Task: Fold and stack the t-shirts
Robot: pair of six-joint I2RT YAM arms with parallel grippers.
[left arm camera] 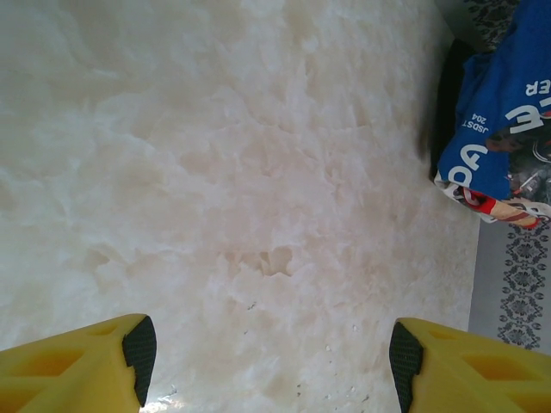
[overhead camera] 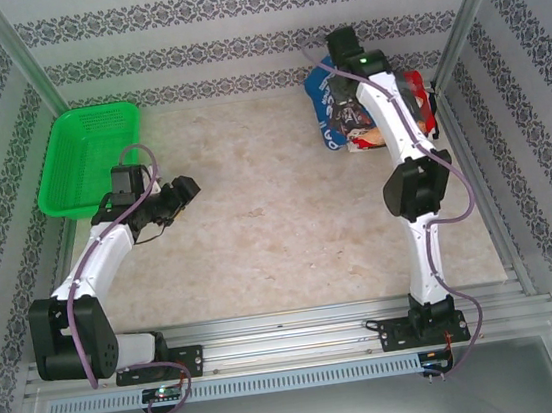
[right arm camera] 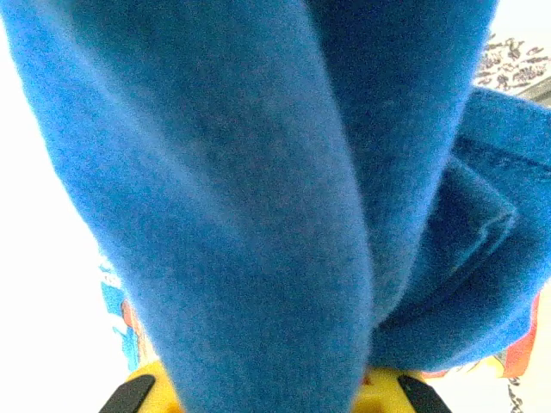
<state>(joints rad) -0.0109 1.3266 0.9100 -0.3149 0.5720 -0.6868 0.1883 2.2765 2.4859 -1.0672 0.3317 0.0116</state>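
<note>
Far right corner of the desk (overhead camera: 281,246), in the top view: a bunched royal blue t-shirt (overhead camera: 324,105) with white lettering, held up at one end by the right gripper. Just beside it, partly hidden behind the right arm, a red t-shirt (overhead camera: 423,98), also crumpled; not possible to tell from here how far the two overlap. No stack made yet.

Right gripper (overhead camera: 339,50) reached out to the far edge, directly above the blue t-shirt. In the right wrist view, thick folds of the blue t-shirt (right arm camera: 241,198) draped close over the lens and running down between the right gripper (right arm camera: 267,400) jaws. Dark fingertips (right arm camera: 129,396) at the two bottom corners, jaws pinched on the cloth between them. A scrap of orange-red print (right arm camera: 521,357) at the lower right edge.

Left gripper (overhead camera: 180,192) held well above the left part of the desk, near the green plastic basket (overhead camera: 88,154) at the far left, well apart from both shirts. In the left wrist view, left gripper (left arm camera: 271,353) jaws wide open over bare marbled desk (left arm camera: 224,172), holding nothing. At the upper right of that view, the blue t-shirt (left arm camera: 504,103) with its white letters, and a strip of red print (left arm camera: 486,205) under its edge.
</note>
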